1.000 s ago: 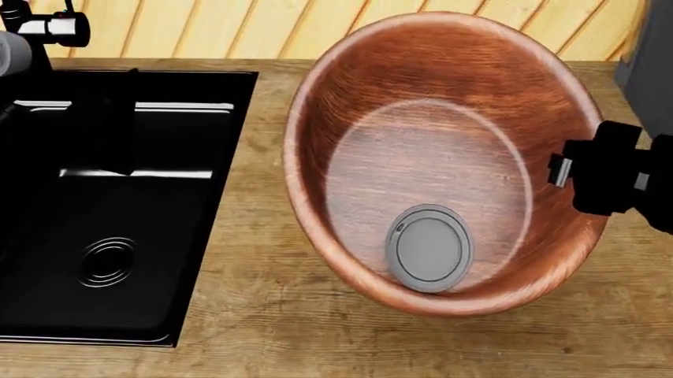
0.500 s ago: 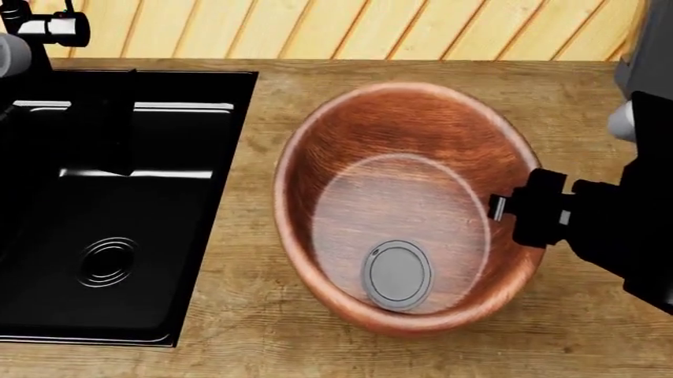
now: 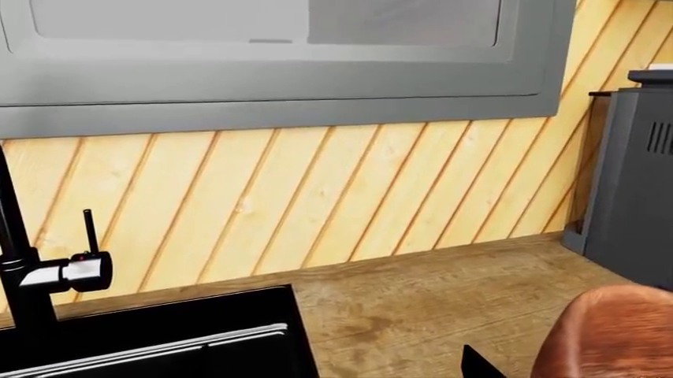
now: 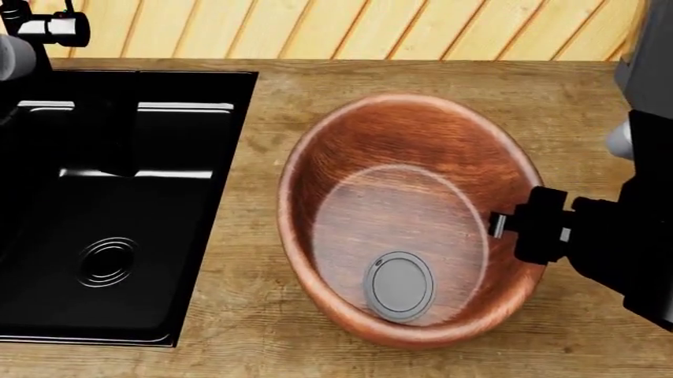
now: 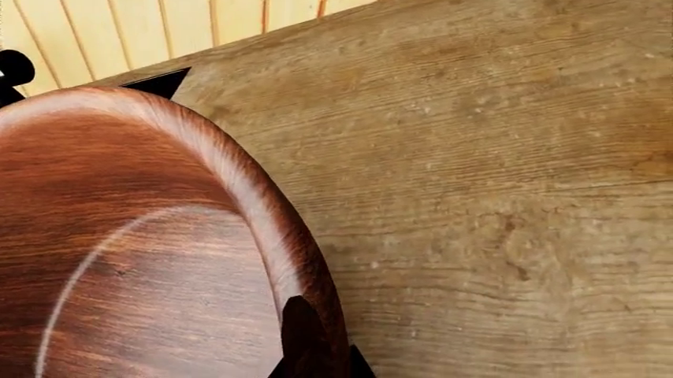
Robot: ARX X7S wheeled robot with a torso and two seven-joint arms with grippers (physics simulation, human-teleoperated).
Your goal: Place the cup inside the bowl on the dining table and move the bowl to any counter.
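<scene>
R gripper (image 4: 503, 223) jaws clenched on bowl (image 4: 405, 216) rim at its right side, bowl w/ cup (image 4: 399, 286) inside low over brown surface (image 4: 252, 315) beside sink (image 4: 105, 197) (contact unclear); L jaws unseen, can't tell.

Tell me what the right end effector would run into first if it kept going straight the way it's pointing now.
The right end effector points across the bowl, whose near rim it already grips. Going straight on, it would probably meet the bowl's far inner wall first; the cup seems off that line, though depth is unclear.
</scene>
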